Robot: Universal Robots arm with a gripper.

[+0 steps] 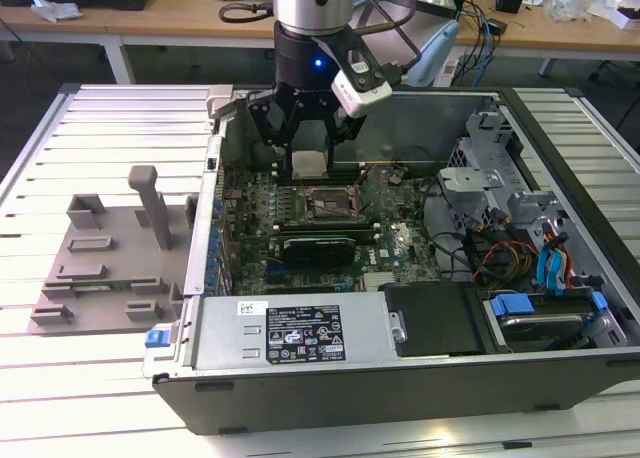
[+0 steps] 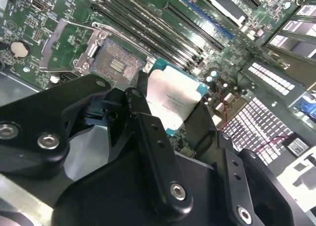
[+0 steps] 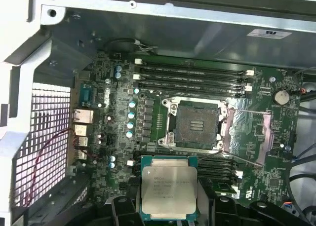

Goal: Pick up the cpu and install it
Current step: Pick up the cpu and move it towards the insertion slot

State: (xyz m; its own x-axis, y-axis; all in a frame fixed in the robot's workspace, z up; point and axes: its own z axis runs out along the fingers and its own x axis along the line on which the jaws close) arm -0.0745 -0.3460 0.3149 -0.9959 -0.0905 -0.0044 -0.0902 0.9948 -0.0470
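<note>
The cpu (image 1: 307, 164), a small square chip with a pale silver top and a thin green rim, hangs in my gripper (image 1: 307, 158) above the motherboard inside the open computer case. My gripper is shut on it, with a black finger (image 2: 148, 132) against each of two opposite edges. In both wrist views the cpu (image 3: 169, 187) (image 2: 173, 100) floats beside the empty socket (image 3: 195, 123) (image 2: 117, 63), not over it. The socket's metal load plate (image 3: 252, 132) stands swung open to one side. In the exterior view the socket (image 1: 330, 206) lies just in front of and below the cpu.
Memory slots (image 3: 192, 75) flank the socket. A long black block (image 1: 320, 248) sits on the board in front of it. Drive cages and cables (image 1: 520, 228) fill the case's right end in the exterior view. A grey tray (image 1: 110, 258) lies at that view's left, outside the case.
</note>
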